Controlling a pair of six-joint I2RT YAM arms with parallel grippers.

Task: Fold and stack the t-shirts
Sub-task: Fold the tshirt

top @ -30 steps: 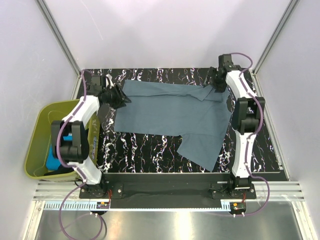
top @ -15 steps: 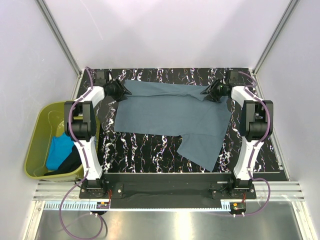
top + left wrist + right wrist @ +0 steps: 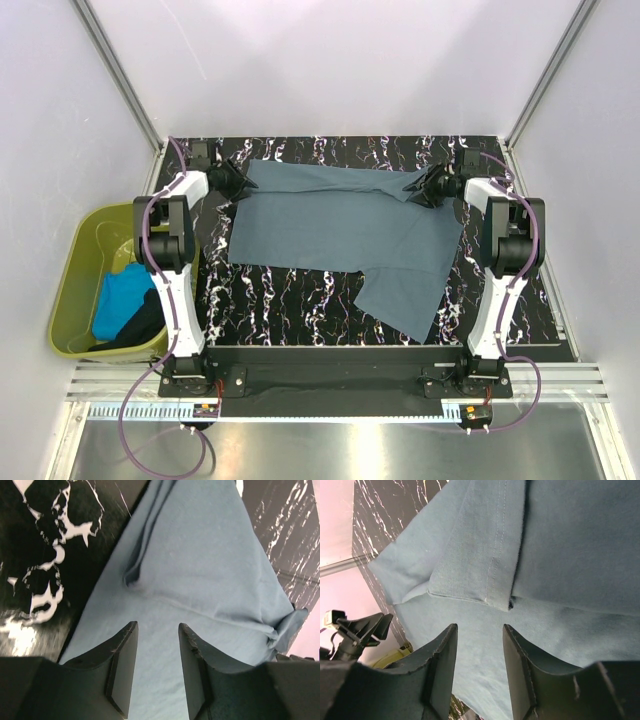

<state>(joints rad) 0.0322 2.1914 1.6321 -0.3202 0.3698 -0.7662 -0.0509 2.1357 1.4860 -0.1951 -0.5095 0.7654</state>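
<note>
Top external and right wrist cam show tub (image 3: 72,290); wrist cams: left gripper (image 3: 157,630), right gripper (image 3: 479,632) fingers apart over grey-blue shirt (image 3: 340,225).

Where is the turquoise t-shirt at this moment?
In the top view, the turquoise t-shirt lies inside the olive-green tub, off the left edge of the table, with the black t-shirt beside it on the near side.
</note>
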